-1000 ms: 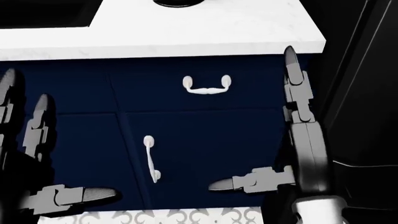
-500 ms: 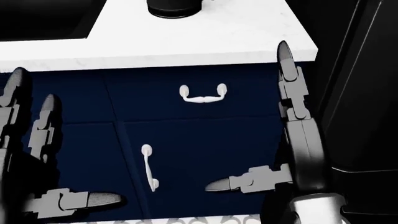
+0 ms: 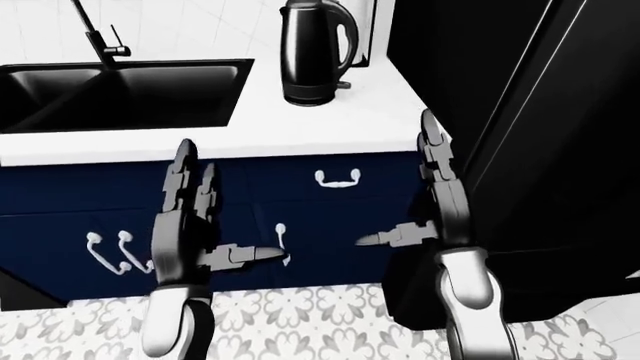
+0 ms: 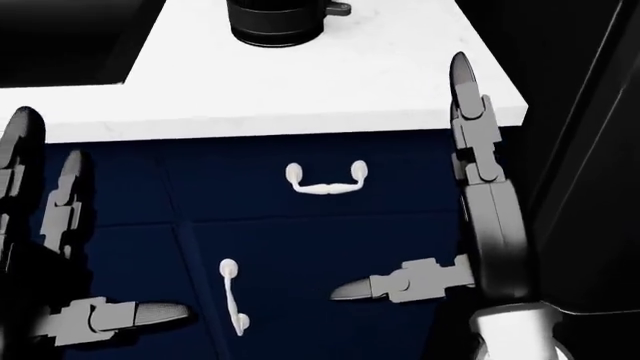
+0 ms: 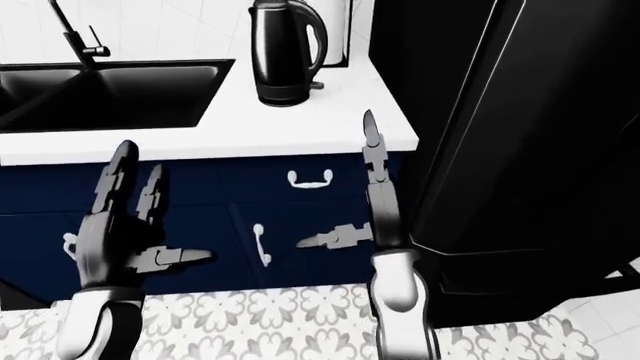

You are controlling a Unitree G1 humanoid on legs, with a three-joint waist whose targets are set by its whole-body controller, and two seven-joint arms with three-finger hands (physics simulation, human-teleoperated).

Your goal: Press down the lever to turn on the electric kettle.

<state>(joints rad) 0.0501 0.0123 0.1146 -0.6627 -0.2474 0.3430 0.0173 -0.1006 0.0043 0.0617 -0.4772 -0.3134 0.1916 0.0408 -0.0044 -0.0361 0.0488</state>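
Note:
A black electric kettle (image 3: 315,49) stands upright on the white counter (image 3: 330,127), near its right end in the left-eye view. Its small lever (image 3: 343,85) sticks out low on its right side by the base. In the head view only the kettle's base (image 4: 272,22) and lever (image 4: 338,9) show at the top edge. My left hand (image 3: 225,202) is open and empty in front of the navy cabinets, below the counter. My right hand (image 3: 395,180) is open and empty, its fingertips (image 4: 461,67) reaching up over the counter's edge, well below and right of the kettle.
A black sink (image 3: 120,94) with a faucet (image 3: 100,37) is set in the counter left of the kettle. A tall black fridge (image 3: 520,135) stands against the counter's right end. Navy drawers carry white handles (image 3: 338,178). The floor is patterned tile (image 3: 300,322).
The whole head view has shifted: the counter sits lower in the picture and more of the kettle's base shows, so the camera moved. Both hands stay open; the right fingertips now overlap the counter.

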